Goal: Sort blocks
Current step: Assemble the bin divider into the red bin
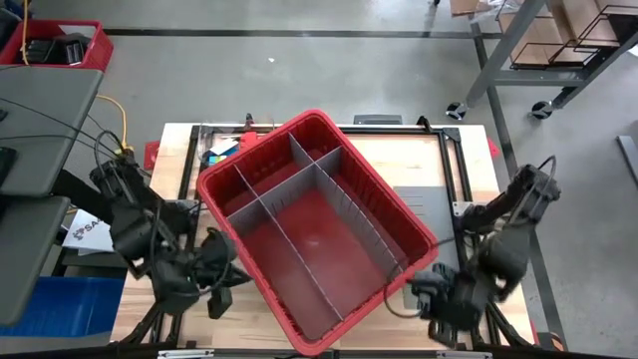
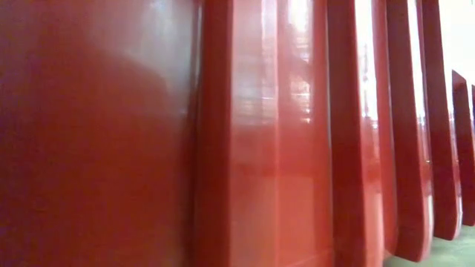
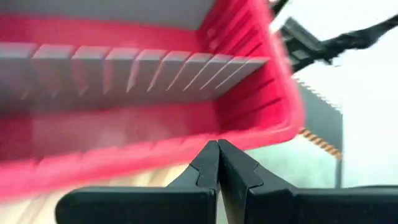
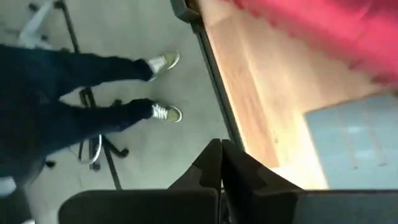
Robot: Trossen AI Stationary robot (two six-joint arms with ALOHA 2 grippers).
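Red bin (image 1: 399, 204) tilted, grey-divided – both grippers clenched, empty – blocks unseen

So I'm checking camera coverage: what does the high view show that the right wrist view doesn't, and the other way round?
Only the high view shows the whole red bin with its grey dividers, and the left gripper shut at the bin's left side. Only the right wrist view shows a person's legs and shoes on the floor. Both show the wooden table, a stretch of the bin's rim, and the right gripper, shut and empty.
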